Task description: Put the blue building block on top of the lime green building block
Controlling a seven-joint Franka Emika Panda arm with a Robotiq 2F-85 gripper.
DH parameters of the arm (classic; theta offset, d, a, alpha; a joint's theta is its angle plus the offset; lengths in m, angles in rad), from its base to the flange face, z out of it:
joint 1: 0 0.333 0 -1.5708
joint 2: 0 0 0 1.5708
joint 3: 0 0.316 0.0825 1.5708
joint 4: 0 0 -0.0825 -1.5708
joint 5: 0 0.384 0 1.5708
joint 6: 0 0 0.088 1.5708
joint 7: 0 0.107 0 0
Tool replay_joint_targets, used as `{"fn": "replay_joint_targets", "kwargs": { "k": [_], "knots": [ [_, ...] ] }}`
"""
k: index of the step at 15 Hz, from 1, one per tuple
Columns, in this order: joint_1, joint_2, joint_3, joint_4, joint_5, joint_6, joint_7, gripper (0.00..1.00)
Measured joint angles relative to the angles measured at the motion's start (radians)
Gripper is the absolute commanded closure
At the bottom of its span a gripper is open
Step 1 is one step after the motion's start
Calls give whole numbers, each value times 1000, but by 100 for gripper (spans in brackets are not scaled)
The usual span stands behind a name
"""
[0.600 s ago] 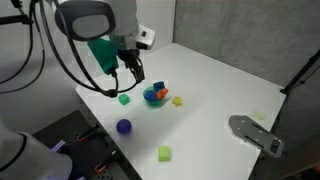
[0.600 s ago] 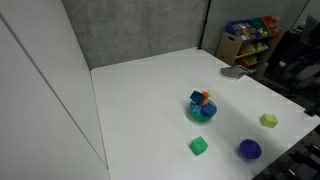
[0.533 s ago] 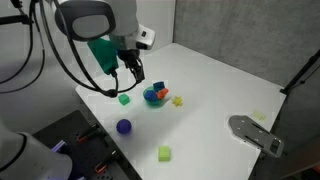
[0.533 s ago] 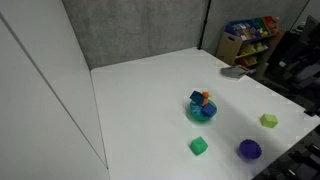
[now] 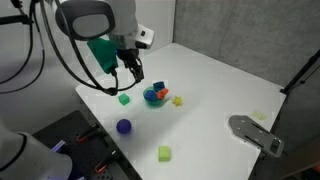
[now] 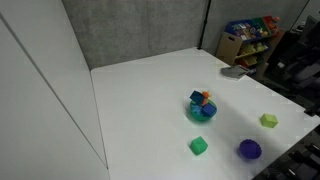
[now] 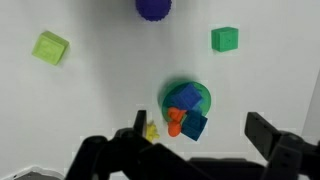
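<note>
The lime green block [image 5: 164, 153] [image 6: 268, 121] [image 7: 51, 47] lies alone on the white table, far from my gripper. A blue block [image 7: 184, 96] sits in a small green bowl [image 7: 200, 92] [image 5: 155, 97] [image 6: 199, 112]. A second, darker blue block [image 7: 194, 126] leans at the bowl's rim beside an orange piece [image 7: 175, 120]. Blue blocks show in an exterior view [image 6: 200, 100]. My gripper [image 7: 200, 130] [image 5: 130, 75] is open and empty, hovering above the table near the bowl. The darker blue block lies between its fingers in the wrist view.
A darker green cube [image 5: 124, 99] [image 6: 199, 146] [image 7: 225, 39] and a blue-purple ball [image 5: 124, 126] [image 6: 249, 149] [image 7: 153, 8] lie near the bowl. A small yellow piece [image 5: 178, 100] [image 7: 151, 131] lies beside it. A grey flat object [image 5: 255, 133] rests at the table's edge.
</note>
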Motion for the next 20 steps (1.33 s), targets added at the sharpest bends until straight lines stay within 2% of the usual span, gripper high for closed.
{"fn": "replay_joint_targets", "kwargs": {
  "k": [6, 13, 20],
  "knots": [
    [1, 67, 93, 51, -17, 0, 61, 0],
    [2, 243, 207, 180, -128, 23, 243, 0],
    [10, 488, 229, 326, -273, 80, 411, 0]
  ]
}}
